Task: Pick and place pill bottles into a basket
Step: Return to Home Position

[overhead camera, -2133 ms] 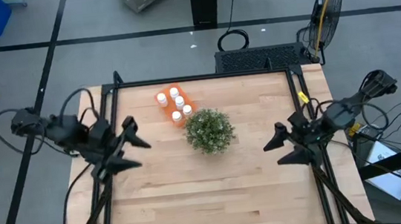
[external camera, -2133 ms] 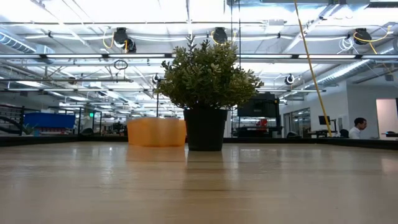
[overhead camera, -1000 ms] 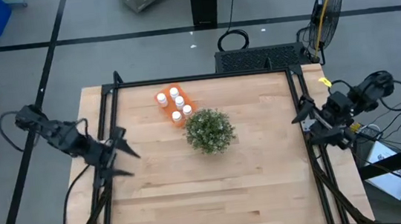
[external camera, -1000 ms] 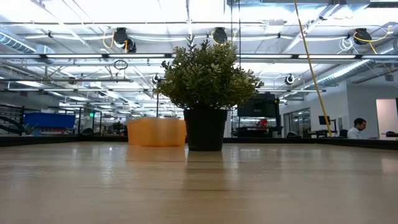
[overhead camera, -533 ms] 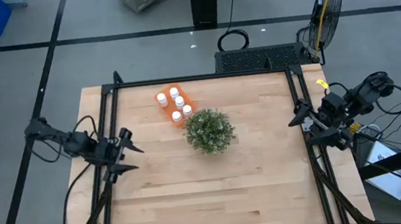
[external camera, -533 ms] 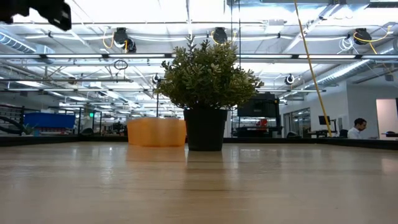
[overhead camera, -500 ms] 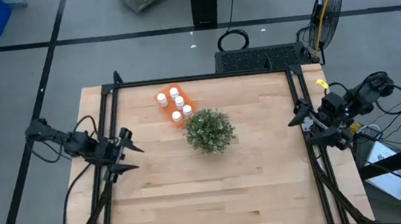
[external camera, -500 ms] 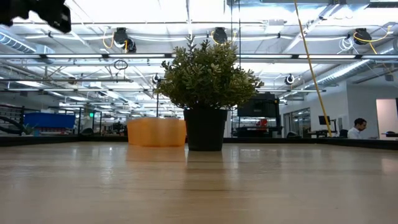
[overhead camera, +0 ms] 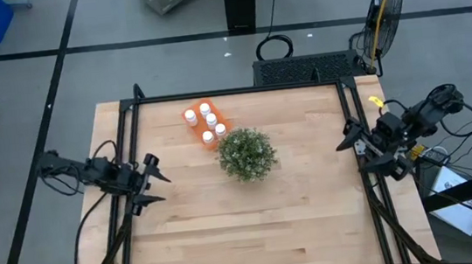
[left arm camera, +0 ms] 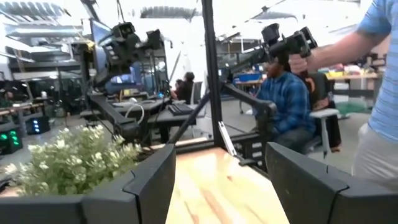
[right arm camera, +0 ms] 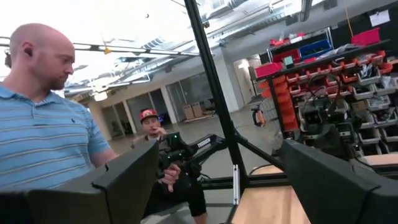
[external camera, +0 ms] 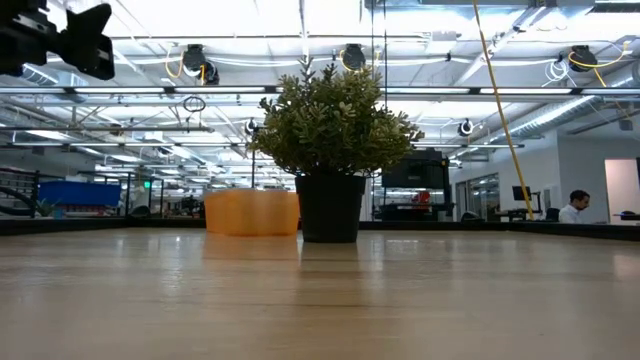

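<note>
The orange basket (overhead camera: 204,123) stands on the table at the far left-centre, and it also shows in the low view (external camera: 252,213). Several white pill bottles (overhead camera: 211,118) stand upright inside it. My left gripper (overhead camera: 157,181) is open and empty at the table's left edge, well to the near-left of the basket. It shows high up in the low view (external camera: 72,40), and its fingers stand wide apart in its wrist view (left arm camera: 217,186). My right gripper (overhead camera: 344,138) is open and empty at the table's right edge (right arm camera: 217,186).
A round green potted plant (overhead camera: 246,154) stands at the table's centre, just near-right of the basket, and hides part of it in the low view (external camera: 335,130). A black frame (overhead camera: 240,91) runs round the table. People stand and sit beyond the table (right arm camera: 43,118).
My left arm has folded lower. Its gripper has edged toward the table's near side and come down into the top left of the low view. My right gripper has shifted slightly toward the table's right edge. Both stay open. The basket, bottles and plant have not moved.
</note>
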Robot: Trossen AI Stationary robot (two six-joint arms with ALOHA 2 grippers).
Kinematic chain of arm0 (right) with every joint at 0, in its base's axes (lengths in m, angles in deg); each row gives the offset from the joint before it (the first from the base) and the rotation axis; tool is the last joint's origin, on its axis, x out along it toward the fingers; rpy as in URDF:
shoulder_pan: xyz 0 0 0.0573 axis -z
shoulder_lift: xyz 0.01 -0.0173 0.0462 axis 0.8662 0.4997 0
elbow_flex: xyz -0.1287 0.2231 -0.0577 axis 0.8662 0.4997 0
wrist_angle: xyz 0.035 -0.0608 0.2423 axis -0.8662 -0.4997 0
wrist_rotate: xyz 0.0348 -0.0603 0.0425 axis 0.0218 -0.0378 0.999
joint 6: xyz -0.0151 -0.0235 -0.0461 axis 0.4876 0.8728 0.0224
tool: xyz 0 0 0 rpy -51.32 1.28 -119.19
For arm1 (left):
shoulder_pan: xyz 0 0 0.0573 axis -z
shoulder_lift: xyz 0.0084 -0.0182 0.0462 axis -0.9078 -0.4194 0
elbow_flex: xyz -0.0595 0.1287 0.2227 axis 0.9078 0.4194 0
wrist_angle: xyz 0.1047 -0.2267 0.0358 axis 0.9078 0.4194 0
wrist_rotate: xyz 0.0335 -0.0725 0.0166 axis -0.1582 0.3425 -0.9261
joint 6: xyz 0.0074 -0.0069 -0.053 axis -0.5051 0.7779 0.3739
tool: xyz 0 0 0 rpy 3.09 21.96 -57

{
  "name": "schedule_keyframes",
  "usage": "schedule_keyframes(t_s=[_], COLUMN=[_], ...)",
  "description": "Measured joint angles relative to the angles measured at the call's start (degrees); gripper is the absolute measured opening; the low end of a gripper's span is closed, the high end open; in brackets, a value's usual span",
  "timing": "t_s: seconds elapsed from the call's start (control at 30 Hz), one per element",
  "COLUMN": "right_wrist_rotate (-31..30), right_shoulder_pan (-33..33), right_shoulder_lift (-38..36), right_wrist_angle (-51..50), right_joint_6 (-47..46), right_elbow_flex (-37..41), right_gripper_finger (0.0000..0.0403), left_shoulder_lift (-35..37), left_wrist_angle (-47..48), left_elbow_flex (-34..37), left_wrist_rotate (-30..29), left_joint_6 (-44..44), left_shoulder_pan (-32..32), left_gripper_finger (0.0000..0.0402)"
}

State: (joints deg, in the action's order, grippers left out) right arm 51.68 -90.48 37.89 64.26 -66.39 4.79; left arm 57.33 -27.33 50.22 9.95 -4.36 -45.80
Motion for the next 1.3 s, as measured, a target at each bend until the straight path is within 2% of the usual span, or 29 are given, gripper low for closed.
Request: schedule_keyframes(t_s=[0.43, 0.57, 0.87, 1.0, 1.17, 1.3], right_wrist_rotate=[0.00, 0.00, 0.00, -0.08, -0.02, 0.10], right_shoulder_pan=[0.00, -0.02, -0.03, -0.02, -0.02, -0.02], right_shoulder_lift=[1.40, 2.36, 1.30, -0.60, -4.60, -8.80], right_wrist_angle=[-0.65, -0.69, -2.68, -2.37, 4.46, 6.26], right_joint_6=[1.26, 1.42, 3.77, 2.90, 4.53, 4.87], right_elbow_flex=[0.00, 0.00, 0.38, 4.79, 14.06, 20.05], right_gripper_finger=[0.0330, 0.0330, 0.0330, 0.0329, 0.0329, 0.0329], left_shoulder_lift=[-0.02, -0.18, -0.18, -0.18, -0.18, -0.18], left_wrist_angle=[2.60, 5.14, 4.77, 4.73, 4.70, 4.70], left_elbow_flex=[1.14, 1.14, 1.14, 1.14, 1.11, 1.11], left_wrist_rotate=[9.31, 9.41, 6.71, 6.65, 6.65, 6.63], left_joint_6=[0.35, 3.62, 3.56, 3.56, 3.56, 3.56], left_shoulder_pan=[-6.04, -6.57, -6.58, -6.58, -6.58, -6.58], left_gripper_finger=[0.0253, 0.0253, 0.0253, 0.0253, 0.0253, 0.0253])
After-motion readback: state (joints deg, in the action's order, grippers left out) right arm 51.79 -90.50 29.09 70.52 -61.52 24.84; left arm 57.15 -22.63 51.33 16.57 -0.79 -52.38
